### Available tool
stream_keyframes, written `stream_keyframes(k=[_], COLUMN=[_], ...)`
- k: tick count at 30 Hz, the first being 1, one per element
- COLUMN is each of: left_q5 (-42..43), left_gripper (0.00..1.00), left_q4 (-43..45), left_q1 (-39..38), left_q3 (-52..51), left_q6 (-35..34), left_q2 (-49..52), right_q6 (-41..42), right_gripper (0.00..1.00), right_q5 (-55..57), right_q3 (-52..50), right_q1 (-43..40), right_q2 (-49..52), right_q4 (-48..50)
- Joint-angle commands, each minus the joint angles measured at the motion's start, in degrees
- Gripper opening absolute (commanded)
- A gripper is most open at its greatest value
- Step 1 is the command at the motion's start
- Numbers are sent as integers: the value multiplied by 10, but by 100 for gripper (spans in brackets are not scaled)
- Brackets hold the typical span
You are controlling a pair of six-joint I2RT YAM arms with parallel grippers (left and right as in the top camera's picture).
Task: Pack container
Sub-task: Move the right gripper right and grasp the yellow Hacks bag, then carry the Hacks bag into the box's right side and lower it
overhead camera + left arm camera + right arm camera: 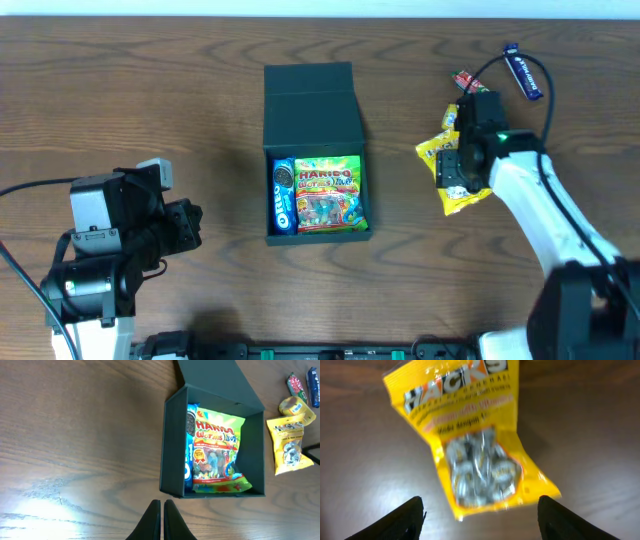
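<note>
The dark green-black container (273, 200) stands open at the table's middle, its flap lid (310, 105) laid back. Inside lie a blue Oreo packet (283, 196) and a green Haribo bag (330, 192); both show in the left wrist view, the container (172, 450) with the Haribo bag (217, 450). My right gripper (480, 512) is open above a yellow Hacks candy bag (470, 435), fingers either side of its lower end. That bag (466, 199) lies right of the container. My left gripper (162, 520) is shut and empty, to the left of the container.
A second yellow packet (450, 118), a red snack bar (465, 81) and a blue bar (524, 72) lie at the back right, near the right arm's cable. They also show in the left wrist view, the blue bar (313, 385) at the top right.
</note>
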Motion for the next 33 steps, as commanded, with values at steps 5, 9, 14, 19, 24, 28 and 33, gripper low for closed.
stream_keyframes(k=[5,9,14,19,24,28,33], left_q5=[-4,-4,-4,-4,-4,-4,-4], left_gripper=[6,6,6,6,6,5,6], left_q4=[-2,-2,-2,-2,-3,-8,-14], left_q1=[-1,-1,-1,-1,-1,-1,-1], left_q3=[8,8,8,8,8,8,8], left_q6=[15,15,15,15,23,23,23], left_q2=[0,0,0,0,0,0,0], right_q6=[-9,-9,-8,-6,0,0,42], right_gripper=[63,48,12,1,1,1,1], right_q5=[17,17,17,17,16,-37,-134], right_q3=[-4,-4,-4,-1,35,116,161], right_q1=[-3,-3,-3,-2,4,23,66], right_q2=[69,89,99,91,55,-17,-101], right_q4=[54,61,62,38,-28,-118,-142])
